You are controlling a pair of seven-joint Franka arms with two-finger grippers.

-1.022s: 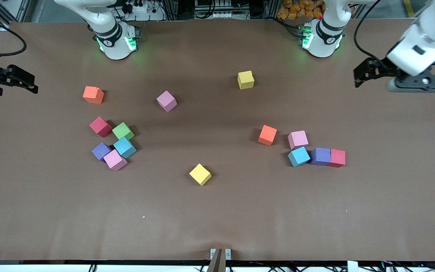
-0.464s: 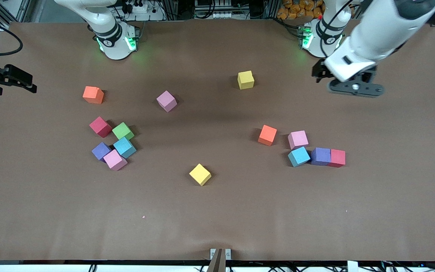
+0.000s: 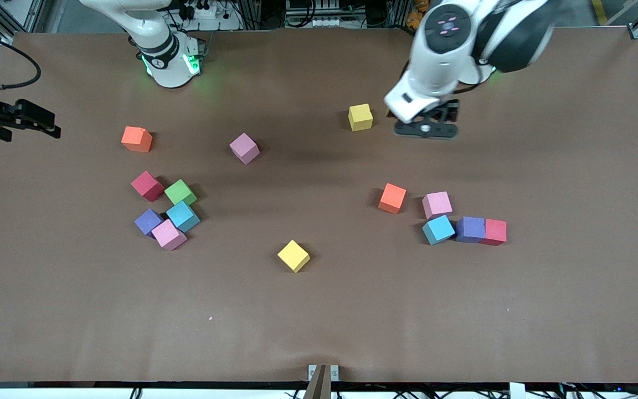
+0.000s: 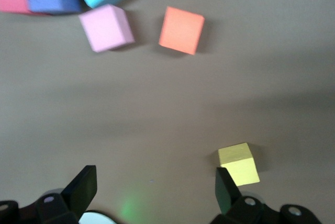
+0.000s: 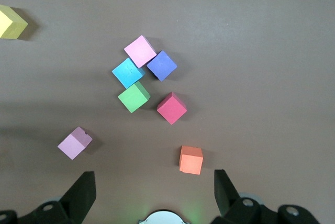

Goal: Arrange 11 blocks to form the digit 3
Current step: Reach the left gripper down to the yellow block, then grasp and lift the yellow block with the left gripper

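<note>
Where left tool (image 3: 425, 123) hovers, yellow block (image 3: 360, 117) sits beside.

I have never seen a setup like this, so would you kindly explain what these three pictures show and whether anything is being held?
These are two white robot arms at a brown table, meant to build a digit 3 from small foam cubes. The wide picture looks down from across the table; the other two come from cameras on each arm's wrist.

The left gripper hangs open and empty over the table beside a yellow foam cube; its own camera shows that cube by one fingertip. The right gripper waits open and empty at its end of the table.

Fourteen cubes lie scattered: a cluster of five with a green cube toward the right arm's end, another of five with an orange cube toward the left arm's end, and four singles. No digit is started.
</note>
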